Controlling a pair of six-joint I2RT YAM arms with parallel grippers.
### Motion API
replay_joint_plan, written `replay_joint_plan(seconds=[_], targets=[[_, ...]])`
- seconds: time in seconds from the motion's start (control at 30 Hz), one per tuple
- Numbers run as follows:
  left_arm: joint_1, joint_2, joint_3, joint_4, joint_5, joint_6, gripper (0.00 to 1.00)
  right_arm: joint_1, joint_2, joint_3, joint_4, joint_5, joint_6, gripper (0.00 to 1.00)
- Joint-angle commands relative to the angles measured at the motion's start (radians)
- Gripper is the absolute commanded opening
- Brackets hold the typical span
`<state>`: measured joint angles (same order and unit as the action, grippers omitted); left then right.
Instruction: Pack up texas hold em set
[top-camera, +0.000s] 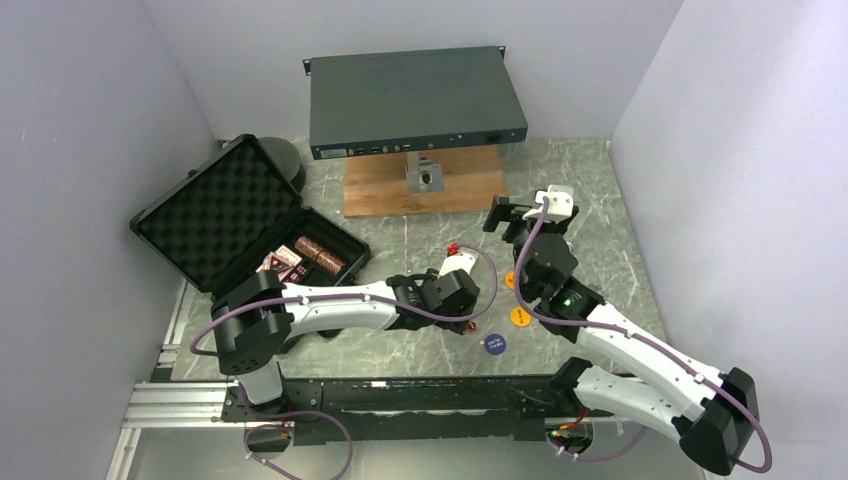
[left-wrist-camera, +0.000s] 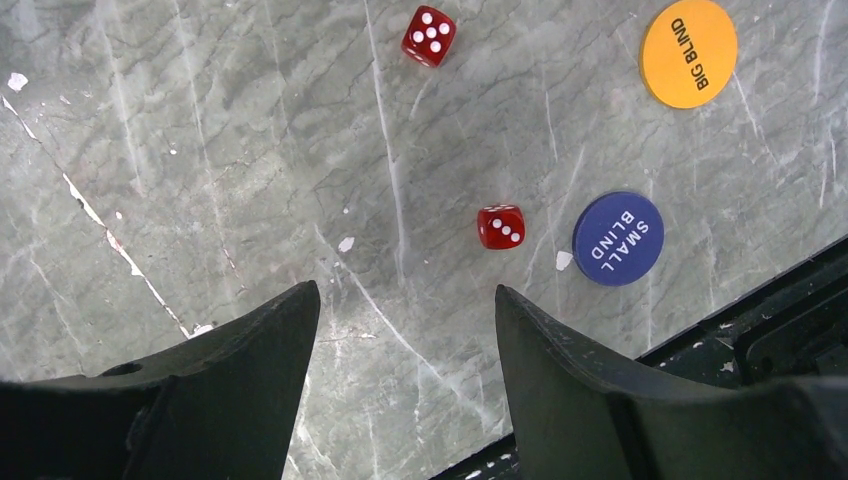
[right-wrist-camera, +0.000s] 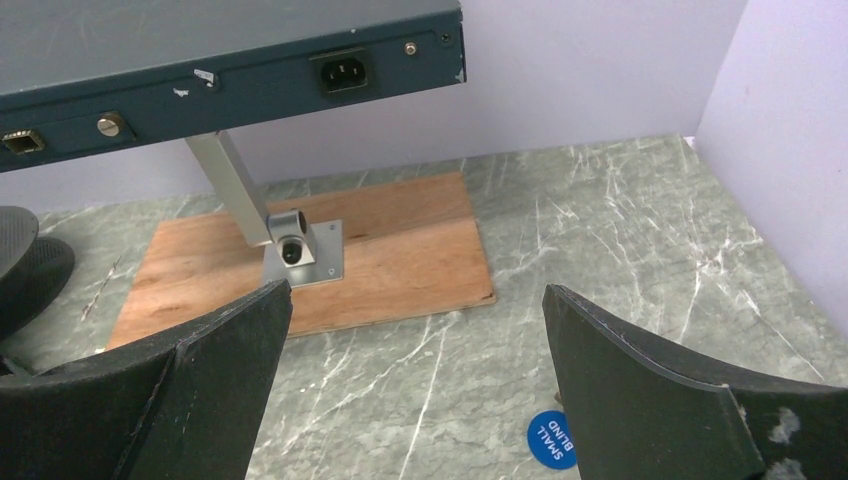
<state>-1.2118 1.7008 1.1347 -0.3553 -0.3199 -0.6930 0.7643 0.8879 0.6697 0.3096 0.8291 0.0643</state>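
Note:
The black foam-lined case (top-camera: 215, 215) lies open at the left. Brown chip rolls (top-camera: 320, 255) and a red card deck (top-camera: 283, 262) sit in its base. My left gripper (left-wrist-camera: 405, 290) (top-camera: 466, 322) hovers open over bare marble near the table's front edge. Ahead of its right finger lie a red die (left-wrist-camera: 500, 226) and a blue "SMALL BLIND" disc (left-wrist-camera: 618, 238) (top-camera: 494, 343). Farther off are a second die (left-wrist-camera: 428, 36) and an orange "BIG BLIND" disc (left-wrist-camera: 688, 52) (top-camera: 520, 316). My right gripper (right-wrist-camera: 416, 290) (top-camera: 507, 218) is open and empty, and a blue disc (right-wrist-camera: 552, 438) lies by its right finger.
A flat grey metal box (top-camera: 415, 100) (right-wrist-camera: 220, 60) stands on a post over a wooden board (top-camera: 420, 185) (right-wrist-camera: 390, 250) at the back. A black round spool (top-camera: 285, 160) sits behind the case. The black front rail (left-wrist-camera: 770, 320) borders the table, with walls on three sides.

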Motion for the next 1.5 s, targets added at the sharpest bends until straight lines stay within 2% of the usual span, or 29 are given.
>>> replay_joint_plan(seconds=[0.0, 0.6, 0.87, 1.47], targets=[[-0.008, 0.013, 0.057, 0.005, -0.013, 0.011, 0.7, -0.005, -0.013, -0.004, 0.059, 0.013, 0.007, 1.0], [-0.036, 0.086, 0.114, -0.022, -0.016, -0.008, 0.67, -0.005, -0.037, -0.011, 0.048, 0.008, 0.02, 1.0], [-0.054, 0.162, 0.17, -0.038, -0.025, -0.053, 0.63, -0.005, -0.035, -0.013, 0.051, 0.008, 0.018, 1.0], [-0.055, 0.233, 0.218, -0.036, -0.02, -0.037, 0.5, -0.005, -0.029, -0.02, 0.062, 0.002, 0.018, 1.0]])
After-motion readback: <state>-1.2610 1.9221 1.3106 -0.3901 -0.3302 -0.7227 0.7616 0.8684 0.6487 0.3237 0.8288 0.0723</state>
